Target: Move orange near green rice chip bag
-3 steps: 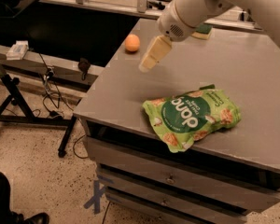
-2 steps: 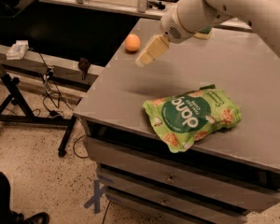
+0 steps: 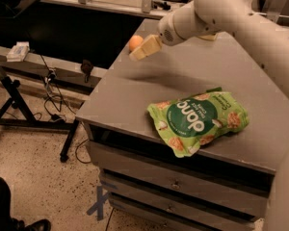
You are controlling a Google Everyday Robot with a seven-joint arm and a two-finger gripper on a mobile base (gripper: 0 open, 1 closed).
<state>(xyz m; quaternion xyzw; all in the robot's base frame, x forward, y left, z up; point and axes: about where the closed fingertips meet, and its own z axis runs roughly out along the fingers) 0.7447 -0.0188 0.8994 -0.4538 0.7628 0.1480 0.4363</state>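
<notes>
The orange [image 3: 134,42] is a small round fruit at the far left corner of the grey table [image 3: 135,95]. The green rice chip bag [image 3: 197,119] lies flat near the table's front edge, puffy, with a dark green circle and white lettering. My gripper [image 3: 143,49] hangs above the table just right of the orange, its pale fingers pointing down-left towards it and partly overlapping it in view. The white arm reaches in from the upper right.
The table is a drawer cabinet with drawer fronts [image 3: 183,177] below. A black stand with cables [image 3: 19,105] is on the floor to the left. A small white box [image 3: 18,51] lies on a low ledge at far left.
The gripper has moved down and left across the table, closing in on the orange. The orange and the bag have not moved.
</notes>
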